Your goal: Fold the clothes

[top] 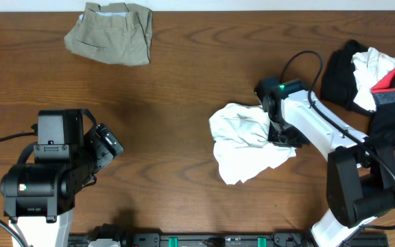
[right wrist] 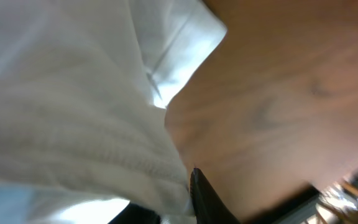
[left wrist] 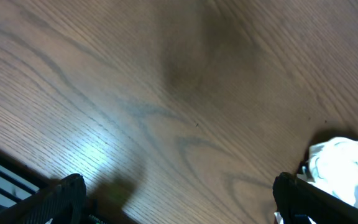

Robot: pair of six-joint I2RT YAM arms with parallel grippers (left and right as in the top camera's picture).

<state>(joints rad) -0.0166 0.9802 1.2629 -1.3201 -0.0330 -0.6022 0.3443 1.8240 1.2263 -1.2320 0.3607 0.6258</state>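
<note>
Status: white garment sits crumpled on the wood-grain worktop, soft thin knit by the look of it, bunched into lumpy folds with one loose flap trailing toward the near edge. At its right edge the right gripper is down low in the cloth. Its wrist view is about half white fabric, half bare worktop, with a stitched hem line and one dark fingertip poking out underneath, so I cannot tell whether the jaws are pinching it or just pushed in. My read: it's there to take an edge and pull the thing flat before any fold. Well left of the garment the left gripper hangs over bare worktop, jaws spread wide, nothing between them; likely parked until there's an opposite edge to take. Far up-left of the garment, khaki shorts look already folded: flat, squared off, stiffer twill. Far right of it, across the worktop, a black/white/red heap lies unsorted, so the job looks early.
</note>
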